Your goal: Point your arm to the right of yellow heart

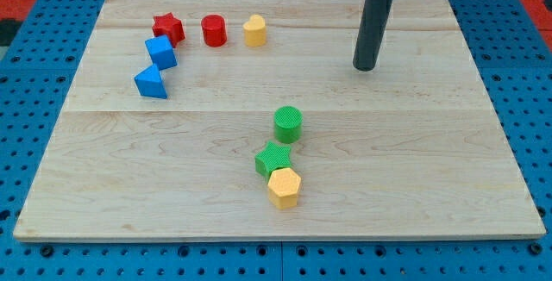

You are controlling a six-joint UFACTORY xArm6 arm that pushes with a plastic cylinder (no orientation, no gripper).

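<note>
Eight blocks: all on the table (pixel 431 169), none touching my tip (pixel 366 67).
Yellow heart (pixel 254 31): far row, left of centre, rightmost of the far-row blocks, with the red cylinder (pixel 214 31) just left of it and the red star (pixel 168 29) further left.
My tip: far side, right of centre, well apart from the yellow heart and clearly to its right, slightly nearer than the heart's row.
Pincer: there isn't one here, only a straight dark rod, so nothing to spread or press together.
Other blocks: two blue blocks, one (pixel 160 52) far and one (pixel 151 83) nearer, sit at the far left; green cylinder (pixel 288 123), green star (pixel 273 158) and yellow hexagon (pixel 284 186) cluster near centre, the star and hexagon touching.
Step in hand: I judge it as closing in leftward to settle just right of the heart.
Doing it well: slide left and a touch farther across bare wood, stop short so the heart isn't nudged into the red cylinder; the path looks free of blocks.
Hard to make out: the rod's upper end and arm are cut off at the far edge; the heart's shape is small and reads only roughly; the blue shapes are unclear.
</note>
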